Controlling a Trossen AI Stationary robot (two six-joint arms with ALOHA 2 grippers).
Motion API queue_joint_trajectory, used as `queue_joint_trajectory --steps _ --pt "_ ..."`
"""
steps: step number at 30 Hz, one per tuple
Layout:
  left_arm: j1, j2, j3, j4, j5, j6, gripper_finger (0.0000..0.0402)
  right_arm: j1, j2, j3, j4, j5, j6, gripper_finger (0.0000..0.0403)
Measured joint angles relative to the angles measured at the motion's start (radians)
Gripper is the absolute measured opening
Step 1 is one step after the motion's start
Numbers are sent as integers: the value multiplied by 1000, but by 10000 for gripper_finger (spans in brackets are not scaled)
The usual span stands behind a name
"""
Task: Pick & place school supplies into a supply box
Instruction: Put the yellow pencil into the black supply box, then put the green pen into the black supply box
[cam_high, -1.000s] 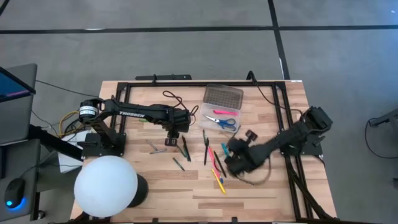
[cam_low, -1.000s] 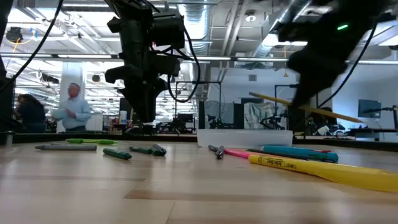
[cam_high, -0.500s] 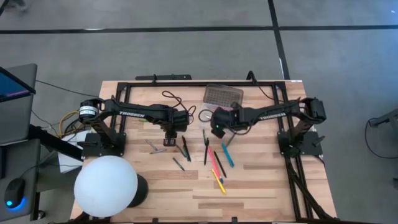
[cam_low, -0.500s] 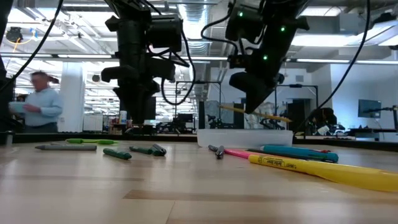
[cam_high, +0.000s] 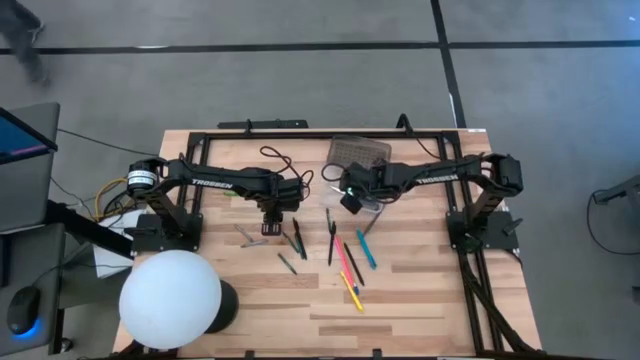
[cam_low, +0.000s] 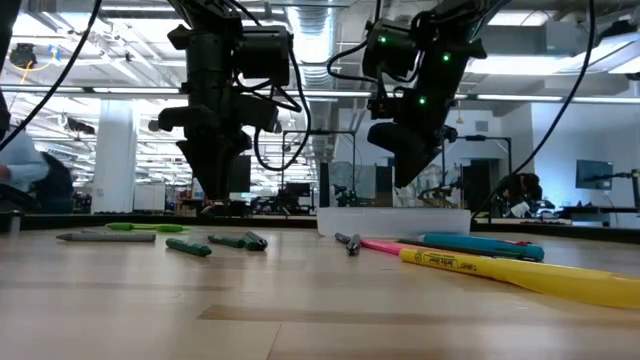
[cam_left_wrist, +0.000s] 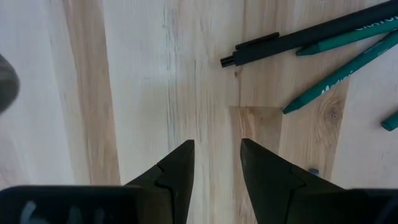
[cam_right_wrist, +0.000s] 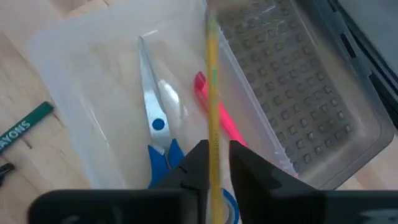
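Observation:
The supply box (cam_right_wrist: 81, 81) stands open at the table's far middle. Blue-handled scissors (cam_right_wrist: 154, 124) and a pink pen (cam_right_wrist: 214, 109) lie in it, and its dotted lid (cam_high: 358, 152) lies just beyond. My right gripper (cam_right_wrist: 217, 149) hangs over the box (cam_high: 372, 208), slanting down, with a yellow pencil (cam_right_wrist: 212, 68) between its slightly parted fingers. My left gripper (cam_left_wrist: 217, 155) points down, open, over bare wood (cam_high: 270, 215) beside a black pen (cam_left_wrist: 298, 38) and green crayons (cam_left_wrist: 336, 81). More pens and markers (cam_high: 347, 262) lie at the table's middle. My right gripper has the pencil's shaft (cam_right_wrist: 213, 134) between its two fingers, running forward along them over the box. The pencil lies against one finger (cam_right_wrist: 198, 163), and a narrow gap shows toward the other (cam_right_wrist: 245, 165). Whether it is still pinched I cannot tell. It is clear of the box floor.
A black frame rail (cam_high: 300, 134) runs along the table's far and right sides. A cable loop (cam_high: 285, 160) lies by the left arm. A white globe lamp (cam_high: 170, 300) stands at the near left corner. In the low view a yellow highlighter (cam_low: 500, 272) lies closest.
My right gripper has swung from the table's near right, above the loose pens, toward the far edge and the left, carrying the pencil, and has come to a stop over the supply box. My left gripper has stayed in place, rolling slightly.

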Motion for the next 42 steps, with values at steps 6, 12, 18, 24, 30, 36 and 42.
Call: queue_joint_trajectory --steps 6,12,18,24,30,36,42 --pt "0 0 0 0 0 0 126 -5 0 0 29 2 -27 117" --pt "-16 0 0 0 23 7 126 74 0 0 -4 55 -48 144" --pt "-70 0 -57 27 25 53 126 226 -20 1 -51 233 -31 147" --pt "-88 0 -140 12 -58 19 126 380 -97 -1 -157 350 69 136" --pt "-67 0 -171 -15 -216 -67 126 562 -183 0 -239 528 207 133" --pt "-59 -30 -172 -15 -258 -92 126 763 -223 0 -371 681 391 133" --pt "-10 -117 -190 -4 -300 -92 126 922 -214 -9 -504 772 604 134"
